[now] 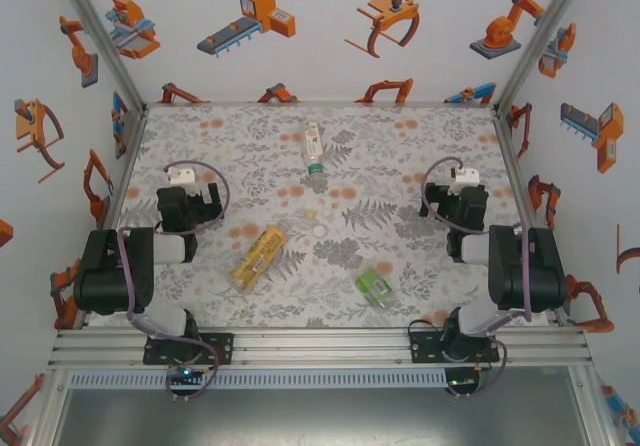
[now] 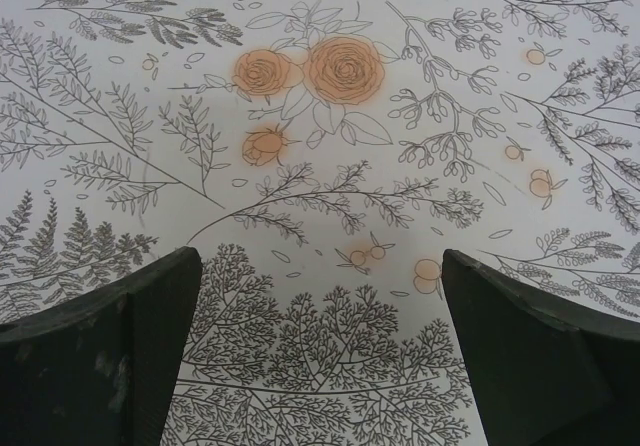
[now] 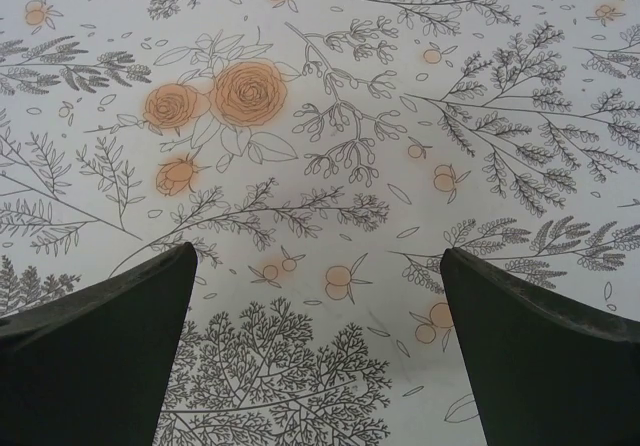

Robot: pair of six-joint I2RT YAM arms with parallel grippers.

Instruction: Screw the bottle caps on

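On the patterned tabletop [image 1: 420, 146] three bottles lie on their sides: the orange-yellow bottle [image 1: 258, 256] front left, the clear bottle [image 1: 314, 151] at the back, the green bottle [image 1: 374, 288] front right, with small loose caps [image 1: 312, 215] between them. The left claw [image 2: 320, 351] and right claw [image 3: 315, 351] are spread wide, holding nothing. The likely trouble is a nudged bottle rolling off, or a cap (tiny, pale) skidding from the fingers.
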